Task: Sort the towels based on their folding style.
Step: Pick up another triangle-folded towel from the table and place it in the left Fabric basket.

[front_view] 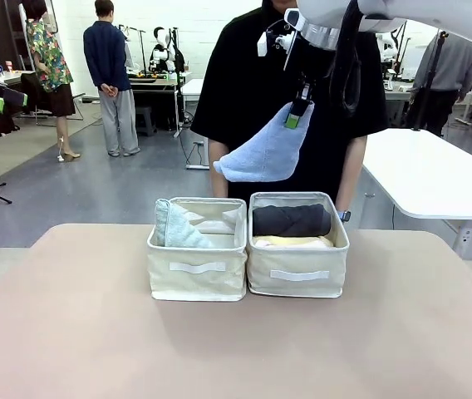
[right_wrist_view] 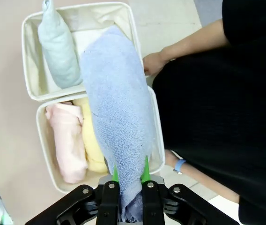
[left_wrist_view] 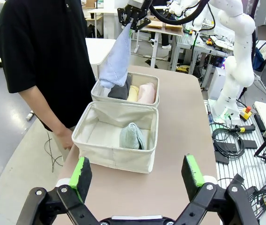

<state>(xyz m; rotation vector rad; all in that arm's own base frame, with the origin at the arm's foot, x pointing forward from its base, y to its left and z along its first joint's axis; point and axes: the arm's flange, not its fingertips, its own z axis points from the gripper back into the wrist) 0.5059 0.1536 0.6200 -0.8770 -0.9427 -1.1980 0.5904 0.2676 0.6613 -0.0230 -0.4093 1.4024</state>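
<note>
Here, the right tool (front_view: 296, 115) is gripping the light blue towel (front_view: 261, 158) above the cream bins (front_view: 197, 283), the person (front_view: 240, 91) standing close behind; the left tool (left_wrist_view: 136, 171) is gaping wide.

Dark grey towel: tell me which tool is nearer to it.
Right. The right tool, shut on the light blue towel, hangs above the right bin holding the dark grey towel. The open left tool is farther off, the left bin between it and that towel.
</note>
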